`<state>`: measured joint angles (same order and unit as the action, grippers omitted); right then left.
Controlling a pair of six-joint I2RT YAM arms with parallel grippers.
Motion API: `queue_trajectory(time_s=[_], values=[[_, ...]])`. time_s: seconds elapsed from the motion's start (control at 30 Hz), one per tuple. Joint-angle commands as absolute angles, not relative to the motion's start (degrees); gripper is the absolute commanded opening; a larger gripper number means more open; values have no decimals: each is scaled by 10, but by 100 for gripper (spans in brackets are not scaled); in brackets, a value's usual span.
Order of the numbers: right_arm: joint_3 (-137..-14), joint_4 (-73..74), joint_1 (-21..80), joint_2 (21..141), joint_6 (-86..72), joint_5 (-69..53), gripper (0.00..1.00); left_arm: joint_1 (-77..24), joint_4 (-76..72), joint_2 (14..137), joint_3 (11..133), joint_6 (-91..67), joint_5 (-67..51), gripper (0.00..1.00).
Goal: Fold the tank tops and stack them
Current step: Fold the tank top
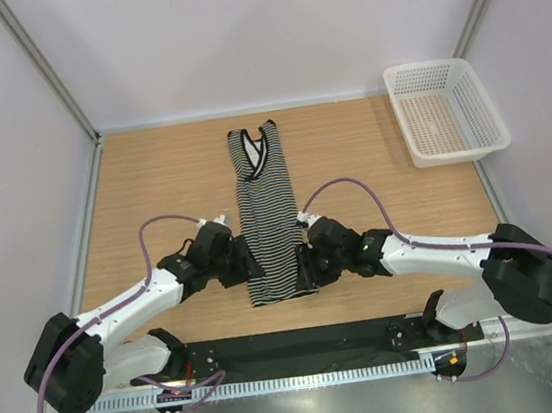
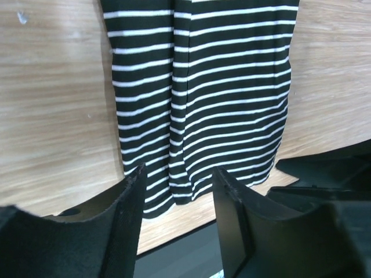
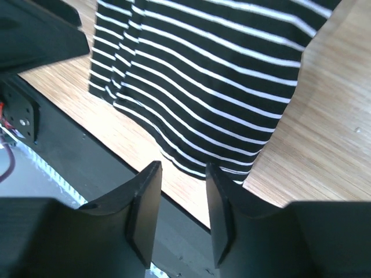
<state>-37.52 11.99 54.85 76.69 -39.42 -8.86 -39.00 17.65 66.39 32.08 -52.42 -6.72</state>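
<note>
The tank top (image 1: pixel 266 208) lies in the middle of the surface (image 1: pixel 152 181), folded into a narrow strip. Its long axis runs from 12 to 6 o'clock, with the neck at 12. The left tool (image 2: pixel 177 185), at 9 o'clock of the hem, and the right tool (image 3: pixel 182 179), at 3 o'clock, both stand partly open and grip nothing. Perhaps their tips touch the cloth.

One tank top (image 1: pixel 267 218), one basket (image 1: pixel 426 67), one left gripper (image 2: pixel 178 171), one right gripper (image 3: pixel 182 167)
</note>
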Motion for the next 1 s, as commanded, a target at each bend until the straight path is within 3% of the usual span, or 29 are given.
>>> queue_trajectory(time_s=[0.0,0.07,0.13,0.4,0.87,0.97], values=[[-401,147,547,735,-387,-61,44,-394,185,630,312,-534,-78,51],[-402,153,545,729,-385,-46,51,-394,206,620,309,-534,-76,53],[-402,166,539,730,-384,-36,52,-394,217,613,309,-533,-76,53],[-358,106,497,765,-402,-70,43,-394,209,604,264,-550,-107,47],[-313,27,494,786,-434,-135,44,-394,135,602,195,-588,-156,47],[-310,25,491,774,-439,-135,50,-394,135,594,192,-591,-155,44]])
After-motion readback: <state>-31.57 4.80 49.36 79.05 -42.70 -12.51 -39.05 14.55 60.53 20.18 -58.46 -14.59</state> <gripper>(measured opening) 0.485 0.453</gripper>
